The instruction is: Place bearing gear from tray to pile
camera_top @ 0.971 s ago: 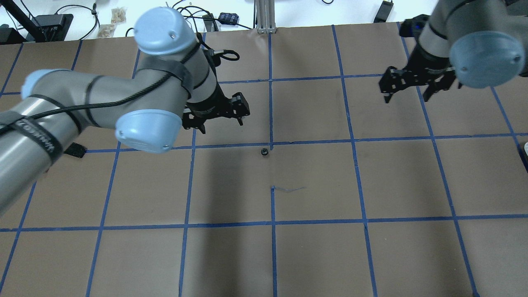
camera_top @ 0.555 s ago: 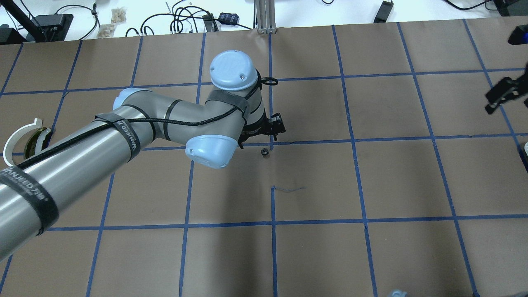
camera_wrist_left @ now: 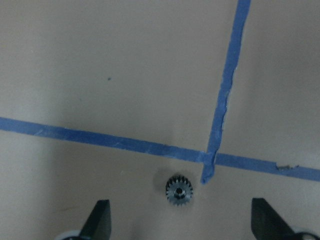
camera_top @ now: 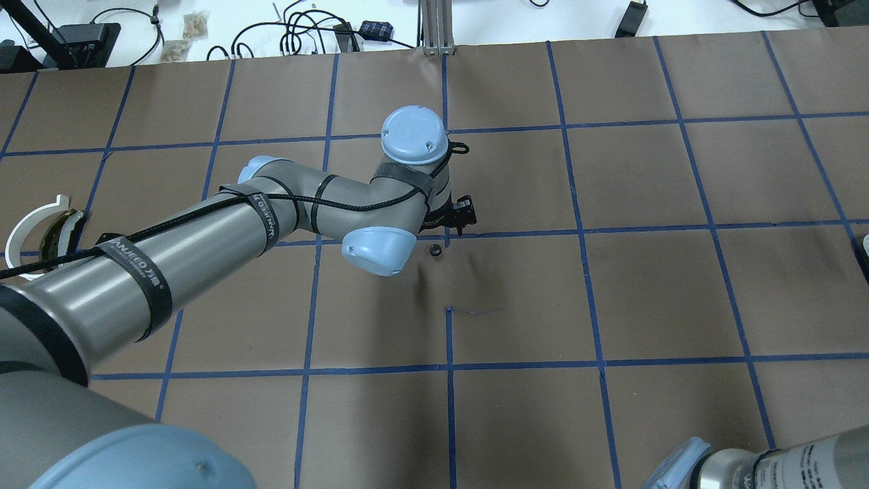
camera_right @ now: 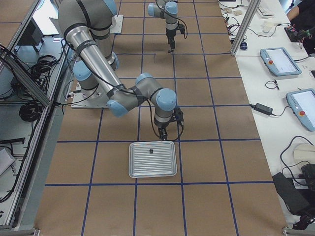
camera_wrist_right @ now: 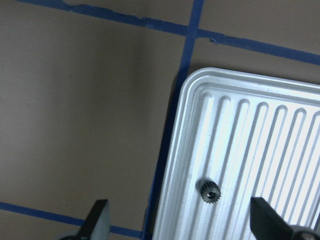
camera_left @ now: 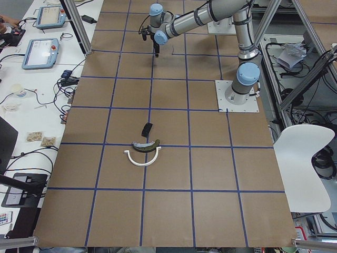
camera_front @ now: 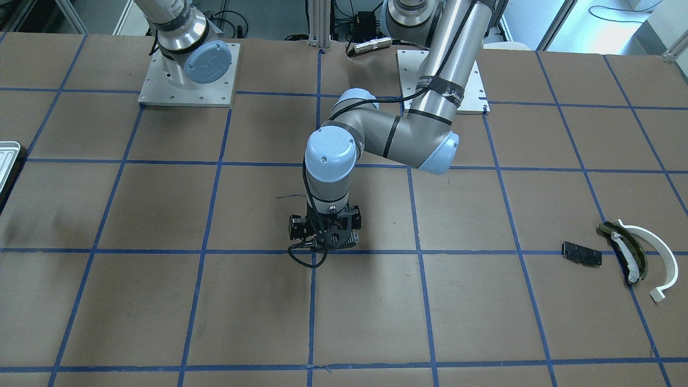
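The left fingers stand wide apart and empty, low over the surface. The bearing gear lies flat between them, slightly ahead, just beside a tape crossing. The pile sits well off on this arm's side. The right fingers, likewise spread and empty, hang over the tray, where a second gear lies.

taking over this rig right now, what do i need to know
Left gripper: open, over a small gear lying on the table by a tape crossing.
Right gripper: open, above the tray, which holds a second gear.
Pile: white arc, olive-black piece, black plate at the robot's left end; no gear there.
Done: nothing delivered yet.
Left: grasp the table gear, carry it to the pile, then likely the tray one.
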`<action>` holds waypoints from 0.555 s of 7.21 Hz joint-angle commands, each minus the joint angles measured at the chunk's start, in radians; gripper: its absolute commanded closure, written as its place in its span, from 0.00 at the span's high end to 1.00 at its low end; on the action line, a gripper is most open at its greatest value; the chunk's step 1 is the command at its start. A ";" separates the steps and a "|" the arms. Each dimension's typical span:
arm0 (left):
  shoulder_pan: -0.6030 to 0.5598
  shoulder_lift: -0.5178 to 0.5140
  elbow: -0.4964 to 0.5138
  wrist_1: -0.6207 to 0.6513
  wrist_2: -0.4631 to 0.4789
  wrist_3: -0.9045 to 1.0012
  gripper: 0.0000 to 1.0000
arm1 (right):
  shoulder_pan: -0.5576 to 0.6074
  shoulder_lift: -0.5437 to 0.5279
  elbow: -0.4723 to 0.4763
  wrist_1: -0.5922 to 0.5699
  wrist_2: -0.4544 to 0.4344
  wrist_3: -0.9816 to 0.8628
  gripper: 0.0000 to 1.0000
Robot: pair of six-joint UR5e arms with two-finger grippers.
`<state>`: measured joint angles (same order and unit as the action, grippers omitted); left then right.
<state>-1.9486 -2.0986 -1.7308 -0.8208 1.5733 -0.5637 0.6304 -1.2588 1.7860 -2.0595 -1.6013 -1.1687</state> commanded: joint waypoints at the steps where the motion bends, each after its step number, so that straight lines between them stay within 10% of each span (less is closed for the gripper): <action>1: -0.007 -0.037 -0.010 0.038 -0.005 -0.033 1.00 | -0.069 0.126 0.055 -0.216 0.006 -0.155 0.98; 4: -0.024 -0.024 -0.012 0.014 0.007 -0.022 0.99 | -0.094 0.165 0.058 -0.241 0.004 -0.164 0.96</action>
<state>-1.9701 -2.1268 -1.7412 -0.7999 1.5780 -0.5861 0.5418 -1.1028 1.8403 -2.2929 -1.5942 -1.3338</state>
